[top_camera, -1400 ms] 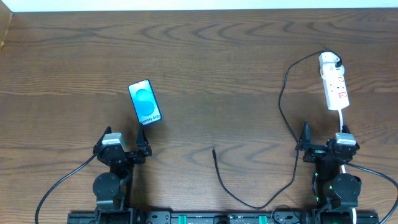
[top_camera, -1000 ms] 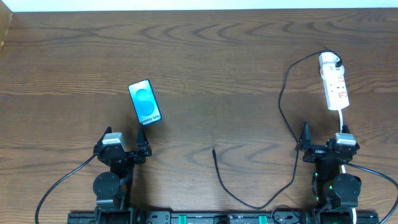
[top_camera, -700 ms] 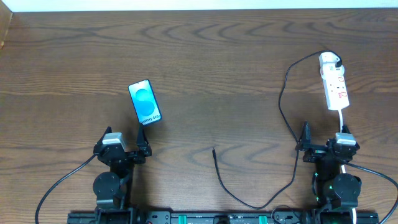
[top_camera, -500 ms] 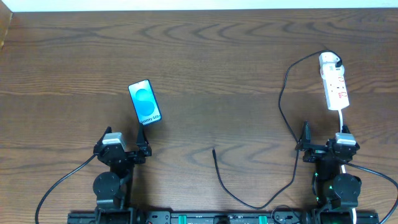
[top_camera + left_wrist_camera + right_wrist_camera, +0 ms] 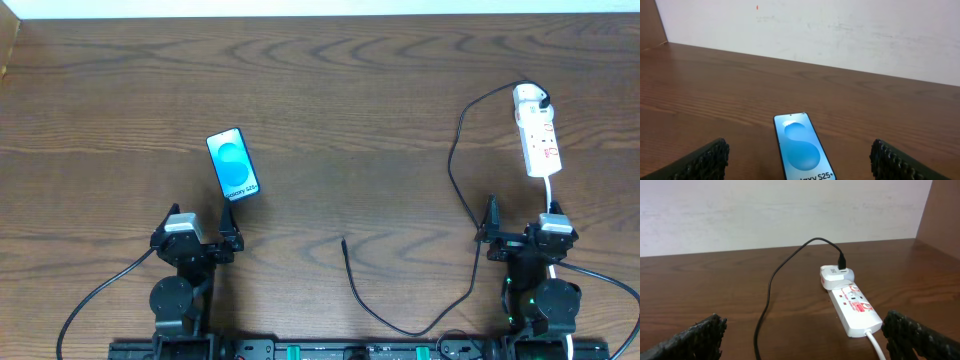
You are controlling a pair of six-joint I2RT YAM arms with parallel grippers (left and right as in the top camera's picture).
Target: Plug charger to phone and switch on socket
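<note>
The phone (image 5: 232,165) lies flat on the table's left half, its blue screen up. In the left wrist view the phone (image 5: 802,147) sits just ahead of and between my left gripper's fingers (image 5: 697,161). My left gripper (image 5: 197,233) is open, raised at the near edge, holding nothing. The charger's black cable (image 5: 452,165) loops across the table from its loose plug end (image 5: 344,241) to the white adapter (image 5: 529,97), which sits in the socket (image 5: 541,143) at the far right. My right gripper (image 5: 522,232) stands open and empty short of the socket (image 5: 854,307).
The socket's white lead (image 5: 875,342) runs back toward my right arm's base (image 5: 540,300). A pale wall (image 5: 840,30) stands behind the table's far edge. A wooden side panel (image 5: 945,215) rises at the right end of the table.
</note>
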